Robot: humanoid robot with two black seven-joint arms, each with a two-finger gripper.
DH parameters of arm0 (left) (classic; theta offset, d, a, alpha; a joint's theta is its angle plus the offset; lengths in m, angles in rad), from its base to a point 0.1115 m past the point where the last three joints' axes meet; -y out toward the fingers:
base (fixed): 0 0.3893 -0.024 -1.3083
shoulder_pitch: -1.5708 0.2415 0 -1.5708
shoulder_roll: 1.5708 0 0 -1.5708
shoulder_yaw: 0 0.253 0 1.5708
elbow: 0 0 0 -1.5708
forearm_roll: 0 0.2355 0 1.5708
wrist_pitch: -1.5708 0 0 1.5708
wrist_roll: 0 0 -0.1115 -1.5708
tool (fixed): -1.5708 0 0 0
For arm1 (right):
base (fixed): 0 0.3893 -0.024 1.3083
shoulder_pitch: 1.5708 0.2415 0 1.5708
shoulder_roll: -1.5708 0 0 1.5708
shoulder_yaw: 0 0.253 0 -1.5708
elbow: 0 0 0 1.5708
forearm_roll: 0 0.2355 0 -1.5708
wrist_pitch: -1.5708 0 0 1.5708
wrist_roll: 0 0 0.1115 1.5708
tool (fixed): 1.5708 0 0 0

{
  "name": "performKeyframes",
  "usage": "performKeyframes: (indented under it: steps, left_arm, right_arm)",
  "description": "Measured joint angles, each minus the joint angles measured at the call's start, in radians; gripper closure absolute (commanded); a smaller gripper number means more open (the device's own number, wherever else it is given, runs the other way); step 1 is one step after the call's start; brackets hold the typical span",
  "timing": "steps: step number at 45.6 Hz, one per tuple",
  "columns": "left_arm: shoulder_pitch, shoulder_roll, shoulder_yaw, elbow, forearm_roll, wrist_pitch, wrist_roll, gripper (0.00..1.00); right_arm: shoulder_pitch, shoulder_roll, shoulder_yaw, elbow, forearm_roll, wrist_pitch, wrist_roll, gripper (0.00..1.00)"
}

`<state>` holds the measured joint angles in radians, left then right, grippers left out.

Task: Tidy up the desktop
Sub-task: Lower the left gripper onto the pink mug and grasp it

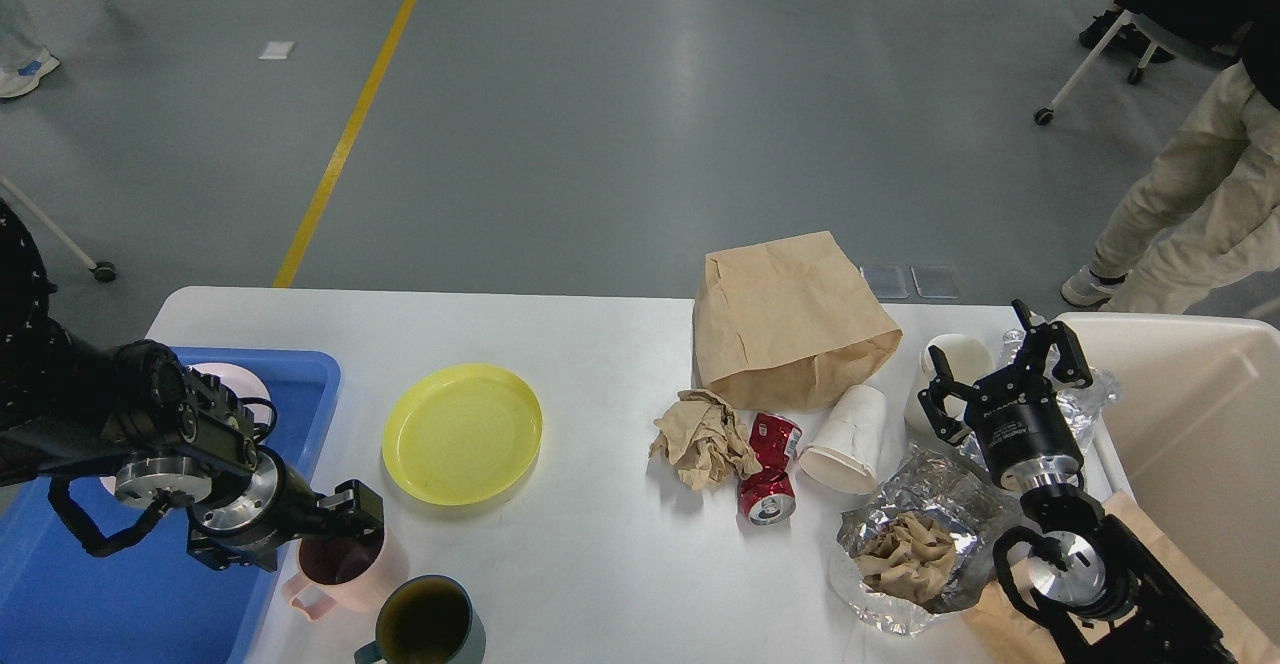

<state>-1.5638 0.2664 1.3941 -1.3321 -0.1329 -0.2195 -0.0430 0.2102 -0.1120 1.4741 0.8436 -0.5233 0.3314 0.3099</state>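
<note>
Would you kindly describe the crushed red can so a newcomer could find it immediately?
On the white desktop, look just in front of the brown paper bag. The crushed red can lies between a crumpled brown paper wad and a tipped white paper cup, the only red item.

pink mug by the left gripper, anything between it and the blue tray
Nothing visible does. The pink mug stands on the desktop right beside the blue tray, with the left gripper at its rim.

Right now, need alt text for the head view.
A white desktop holds a yellow plate, brown paper bag, crushed red can and tipped white paper cup. The left claw is at a pink mug beside a blue tray; the right claw hangs open.
</note>
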Motion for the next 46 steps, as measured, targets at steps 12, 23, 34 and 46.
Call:
performKeyframes:
  steps: [12,23,34,46]
  left_arm:
    - [0.075,-0.006,-0.028,0.024,0.067,0.083,0.000,0.22]
    - [0.104,-0.005,-0.032,0.030,0.108,0.139,0.000,0.57]
    - [0.137,-0.005,-0.067,0.054,0.110,0.156,0.023,0.87]
    - [0.139,0.001,-0.074,0.060,0.110,0.156,0.074,1.00]
  right_arm:
    - [0.000,0.000,0.000,0.000,0.000,0.000,0.000,0.00]
    - [0.000,0.000,0.000,-0.001,0.000,0.000,0.000,0.00]
    - [0.000,0.000,0.000,-0.001,0.000,0.000,0.000,0.00]
    - [0.000,0.000,0.000,-0.001,0.000,0.000,0.000,0.00]
